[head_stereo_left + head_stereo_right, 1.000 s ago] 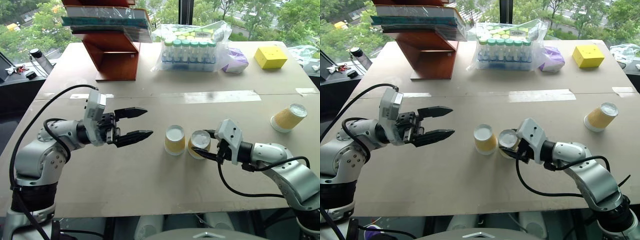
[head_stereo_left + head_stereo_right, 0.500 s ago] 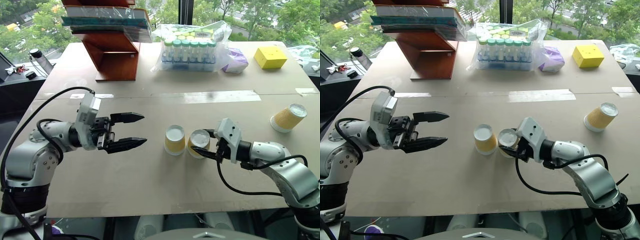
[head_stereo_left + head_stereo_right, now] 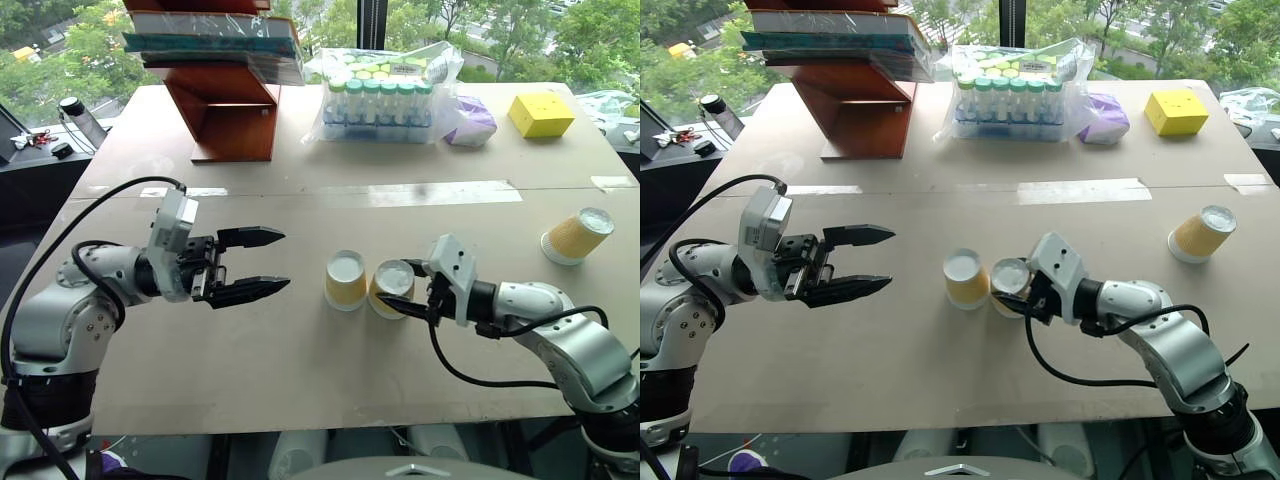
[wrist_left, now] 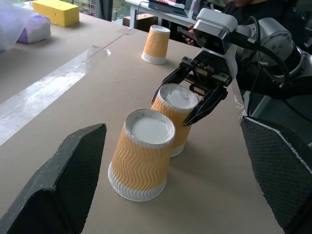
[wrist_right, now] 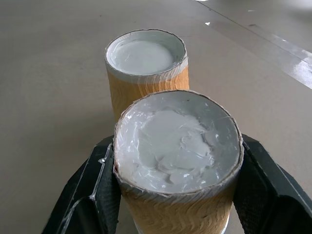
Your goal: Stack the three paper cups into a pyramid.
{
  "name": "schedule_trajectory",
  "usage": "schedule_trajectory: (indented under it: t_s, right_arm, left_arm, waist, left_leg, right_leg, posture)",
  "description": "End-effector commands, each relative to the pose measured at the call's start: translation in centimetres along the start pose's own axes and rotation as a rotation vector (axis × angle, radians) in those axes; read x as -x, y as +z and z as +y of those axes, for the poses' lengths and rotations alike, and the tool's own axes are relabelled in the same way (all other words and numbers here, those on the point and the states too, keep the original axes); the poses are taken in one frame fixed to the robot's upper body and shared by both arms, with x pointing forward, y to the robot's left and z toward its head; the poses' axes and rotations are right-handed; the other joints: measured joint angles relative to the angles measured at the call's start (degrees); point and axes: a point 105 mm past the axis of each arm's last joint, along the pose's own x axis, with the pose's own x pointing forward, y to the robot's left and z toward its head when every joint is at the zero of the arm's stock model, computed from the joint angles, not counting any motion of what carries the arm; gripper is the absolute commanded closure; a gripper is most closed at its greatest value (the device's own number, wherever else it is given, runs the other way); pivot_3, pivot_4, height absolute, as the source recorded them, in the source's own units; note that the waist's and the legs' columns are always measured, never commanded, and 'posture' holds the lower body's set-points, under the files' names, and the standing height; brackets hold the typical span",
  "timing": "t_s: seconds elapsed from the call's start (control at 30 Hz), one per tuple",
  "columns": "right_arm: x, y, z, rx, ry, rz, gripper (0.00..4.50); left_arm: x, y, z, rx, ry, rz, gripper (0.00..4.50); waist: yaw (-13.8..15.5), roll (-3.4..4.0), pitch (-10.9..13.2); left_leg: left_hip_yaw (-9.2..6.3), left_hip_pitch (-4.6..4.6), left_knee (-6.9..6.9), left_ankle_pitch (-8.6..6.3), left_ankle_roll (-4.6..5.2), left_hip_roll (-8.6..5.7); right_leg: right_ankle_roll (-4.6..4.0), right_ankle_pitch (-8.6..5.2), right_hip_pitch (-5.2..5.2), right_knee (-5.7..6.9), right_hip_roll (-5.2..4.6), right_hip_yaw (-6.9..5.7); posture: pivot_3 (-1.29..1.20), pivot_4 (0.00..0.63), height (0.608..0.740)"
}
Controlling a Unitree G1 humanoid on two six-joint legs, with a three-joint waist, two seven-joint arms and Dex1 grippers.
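Three yellow-orange paper cups stand upside down on the table. One cup [image 3: 346, 280] stands free at the middle. A second cup [image 3: 386, 282] leans against its right side, with my right gripper [image 3: 400, 286] shut on it, one finger [image 5: 92, 195] on each flank. The third cup [image 3: 577, 236] stands apart at the far right. My left gripper [image 3: 285, 259] hovers open and level to the left of the pair, pointing at them with a gap between. The left wrist view shows both middle cups [image 4: 144, 156] touching side by side.
At the back stand a wooden rack with books [image 3: 225, 90], a bag of green-capped vials [image 3: 380, 100], a purple bundle [image 3: 470, 122] and a yellow box [image 3: 541, 113]. A tape strip [image 3: 440, 192] crosses the table behind the cups.
The held cup has edged slightly left, up against the free cup. My left gripper has drawn back a little to the left, still open.
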Motion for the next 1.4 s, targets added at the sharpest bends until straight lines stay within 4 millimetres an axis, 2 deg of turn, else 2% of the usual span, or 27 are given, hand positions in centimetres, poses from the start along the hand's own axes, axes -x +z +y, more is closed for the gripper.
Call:
schedule_trajectory:
  t_s: [0.03, 0.07, 0.1, 0.27, 0.37, 0.43, 0.5, 0.57, 0.63, 0.7, 0.83, 0.93, 1.07, 1.2, 1.4]
  right_arm:
    - [0.0, 0.6, 0.2, 0.016, 0.013, -0.017, 0.77]
    - [0.0, 0.6, 0.2, 0.016, 0.017, -0.015, 0.31]
    - [0.0, 0.6, 0.2, 0.016, 0.016, -0.013, 0.09]
    - [0.4, 0.8, -0.3, 0.050, -0.018, -0.011, 0.09]
    - [2.7, 3.9, -0.8, 0.068, -0.049, -0.137, 0.09]
    - [4.0, 5.0, -1.2, 0.073, -0.073, -0.168, 0.09]
    - [6.0, 6.1, -2.6, 0.081, -0.163, -0.195, 0.09]
    - [8.6, 6.6, -4.8, 0.086, -0.318, -0.198, 0.09]
    - [12.2, 5.5, -8.5, 0.089, -0.603, -0.130, 0.09]
    - [14.9, 3.9, -10.7, 0.062, -0.804, -0.066, 0.09]
    - [18.4, 0.9, -12.8, -0.002, -1.065, 0.021, 0.09]
    - [20.1, -0.6, -13.6, -0.052, -1.192, 0.042, 0.09]
    - [20.5, -2.1, -14.3, -0.108, -1.260, 0.042, 0.09]
    - [19.9, -2.7, -14.8, -0.187, -1.256, -0.026, 0.09]
    - [19.8, -4.0, -15.8, -0.248, -1.268, -0.034, 0.09]
  left_arm:
    - [0.2, 1.4, -0.1, -0.061, 0.000, -0.002, 0.00]
    - [0.2, 1.4, -0.1, -0.061, 0.000, -0.002, 0.00]
    - [0.3, 1.3, 0.0, -0.060, 0.001, -0.002, 0.00]
    - [0.4, 1.1, 0.2, -0.056, -0.001, -0.003, 0.00]
    - [0.3, 1.0, 0.1, -0.054, -0.013, -0.009, 0.00]
    - [0.3, 1.0, 0.0, -0.052, -0.020, -0.014, 0.00]
    - [0.2, 1.0, -0.1, -0.055, -0.030, -0.020, 0.00]
    - [-0.2, 1.3, -0.3, -0.059, -0.044, -0.029, 0.00]
    - [-1.0, 1.9, -0.7, -0.081, -0.079, -0.034, 0.00]
    - [-1.7, 2.5, -0.9, -0.089, -0.097, -0.048, 0.00]
    - [-2.4, 3.2, -1.1, -0.097, -0.115, -0.075, 0.00]
    - [-2.6, 3.4, -1.0, -0.097, -0.116, -0.089, 0.00]
    - [-2.4, 3.2, -0.9, -0.094, -0.116, -0.088, 0.00]
    - [-2.1, 3.0, -1.0, -0.094, -0.119, -0.083, 0.00]
    - [-1.8, 3.1, -1.1, -0.111, -0.131, -0.076, 0.00]
  waist:
    - [0.0, 0.00, 0.0]
    - [0.0, 0.00, 0.0]
    - [0.0, 0.00, 0.0]
    - [0.0, 0.00, 0.0]
    - [0.0, 0.01, 0.0]
    - [0.1, -0.02, 0.0]
    - [0.2, -0.01, 0.0]
    - [0.3, -0.04, 0.0]
    - [0.5, -0.05, 0.0]
    - [0.6, -0.18, -0.1]
    - [0.1, -0.18, -0.1]
    - [-0.3, -0.16, -0.1]
    - [-0.5, -0.16, -0.1]
    - [-0.5, -0.16, -0.1]
    - [-0.5, -0.15, -0.1]
  left_leg:
    - [0.00, 0.00, 0.00, 0.00, 0.00, 0.00]
    - [0.00, 0.00, 0.00, 0.00, 0.00, 0.00]
    - [-0.01, 0.00, 0.00, 0.00, 0.00, 0.00]
    - [0.00, 0.00, 0.00, 0.00, 0.00, -0.01]
    - [0.01, 0.00, 0.01, 0.00, 0.00, -0.01]
    - [-0.01, 0.00, 0.01, 0.00, 0.00, 0.02]
    - [-0.02, 0.00, 0.01, 0.00, 0.00, 0.02]
    - [-0.01, 0.00, 0.01, 0.00, 0.00, 0.02]
    - [0.01, 0.00, 0.02, 0.00, 0.01, 0.00]
    - [0.10, -0.04, 0.04, 0.00, 0.00, -0.05]
    - [0.24, 0.01, 0.04, 0.00, 0.00, -0.06]
    - [0.41, 0.10, 0.04, 0.00, 0.01, -0.04]
    - [0.52, 0.15, 0.04, 0.00, 0.01, -0.02]
    - [0.59, 0.15, 0.04, 0.00, 0.01, -0.02]
    - [0.59, 0.15, 0.04, 0.00, 0.01, -0.01]
  right_leg:
    - [0.00, 0.00, 0.00, 0.00, 0.00, 0.00]
    - [0.00, 0.00, 0.00, 0.00, 0.00, 0.00]
    - [0.00, 0.00, 0.00, 0.01, 0.00, 0.00]
    - [0.00, 0.00, 0.00, 0.01, 0.01, 0.00]
    - [0.00, 0.00, 0.00, 0.01, 0.00, 0.00]
    - [0.00, 0.00, 0.00, 0.01, -0.01, 0.00]
    - [0.00, 0.00, 0.01, 0.01, 0.00, -0.01]
    - [0.00, 0.00, 0.03, 0.00, -0.02, -0.01]
    - [0.00, 0.00, 0.05, -0.01, -0.03, -0.01]
    - [0.00, 0.00, 0.08, -0.03, -0.03, -0.09]
    - [0.00, 0.00, 0.09, 0.02, 0.00, -0.02]
    - [0.00, 0.00, 0.08, 0.09, 0.07, 0.15]
    - [0.00, 0.00, 0.08, 0.10, 0.10, 0.23]
    - [0.00, 0.01, 0.08, 0.09, 0.10, 0.30]
    - [0.00, 0.01, 0.08, 0.08, 0.10, 0.29]
  posture:
    - [0.00, 0.150, 0.740]
    - [0.00, 0.150, 0.740]
    - [0.00, 0.150, 0.740]
    - [0.00, 0.150, 0.740]
    - [0.00, 0.150, 0.740]
    - [0.00, 0.150, 0.740]
    - [0.00, 0.150, 0.740]
    - [0.00, 0.150, 0.740]
    - [0.00, 0.150, 0.740]
    - [0.00, 0.150, 0.740]
    - [0.00, 0.150, 0.740]
    - [0.00, 0.150, 0.740]
    - [0.00, 0.150, 0.740]
    - [0.00, 0.150, 0.740]
    - [0.00, 0.150, 0.740]
